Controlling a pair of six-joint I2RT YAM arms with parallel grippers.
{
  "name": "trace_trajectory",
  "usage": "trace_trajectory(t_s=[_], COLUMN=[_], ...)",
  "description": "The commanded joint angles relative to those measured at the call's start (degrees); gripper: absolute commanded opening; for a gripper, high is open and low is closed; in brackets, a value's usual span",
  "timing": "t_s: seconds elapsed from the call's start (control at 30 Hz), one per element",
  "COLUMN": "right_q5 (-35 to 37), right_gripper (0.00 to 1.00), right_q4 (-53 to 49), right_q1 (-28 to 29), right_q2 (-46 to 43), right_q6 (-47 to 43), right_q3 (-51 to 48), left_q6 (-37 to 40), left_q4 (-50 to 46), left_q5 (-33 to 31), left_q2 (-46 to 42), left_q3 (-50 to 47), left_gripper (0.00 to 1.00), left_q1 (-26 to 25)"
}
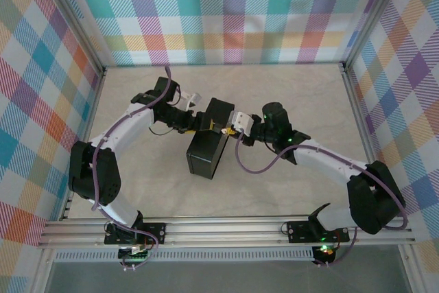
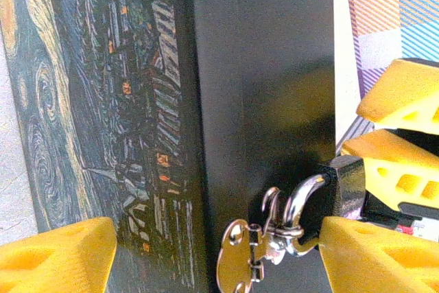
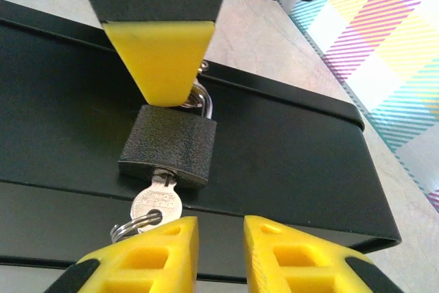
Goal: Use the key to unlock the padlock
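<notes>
From above, a dark rectangular tin box (image 1: 208, 147) sits mid-table on the pale table surface (image 1: 137, 190). Both arms reach in to its middle. The left gripper (image 1: 200, 121) and the right gripper (image 1: 236, 127) face each other there, close together.

In the left wrist view, the tin's swirling starry-night painted face (image 2: 89, 101) lies to the left and its plain black side (image 2: 274, 66) to the right. The left gripper's yellow wedge fingers (image 2: 62, 255) stand wide apart, one over the painted face, the other just beside the padlock's silver shackle (image 2: 302, 204). Whether they press on the tin I cannot tell. A small silver key (image 2: 236, 262) with a ring hangs below.

From the right wrist, the padlock (image 3: 168, 145) shows a dark, textured, squarish body. It hangs against the tin's black wall, its shackle through a fitting at the top. A yellow fingertip of the left gripper (image 3: 161, 56) touches its top edge. The key sits in the keyhole underneath. The right gripper (image 3: 221, 221) is just below the key, its fingers narrowly apart with nothing between them.
</notes>
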Motion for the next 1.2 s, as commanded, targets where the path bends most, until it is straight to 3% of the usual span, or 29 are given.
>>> trace_trajectory(t_s=[0.0,0.3,1.17], right_q5=[-0.1,1.1,-0.83], right_gripper=[0.26,0.27,0.28], right_q4=[-1.09,1.45,0.45], right_q1=[0.72,0.66,2.0], right_q2=[-2.2,-3.9,-1.05], right_q6=[-1.01,3.02,0.5], right_q3=[-0.57,-2.83,-0.19], left_q6=[1.41,1.75,1.87], left_q4=[-1.93,-2.72,-4.53], left_q5=[0.48,0.11,-0.48], left_q2=[-1.11,-2.39,-2.79], left_q3=[0.87,0.87,2.76], left_gripper=[0.78,0.77,0.76], left_q1=[0.53,0.63,0.7])
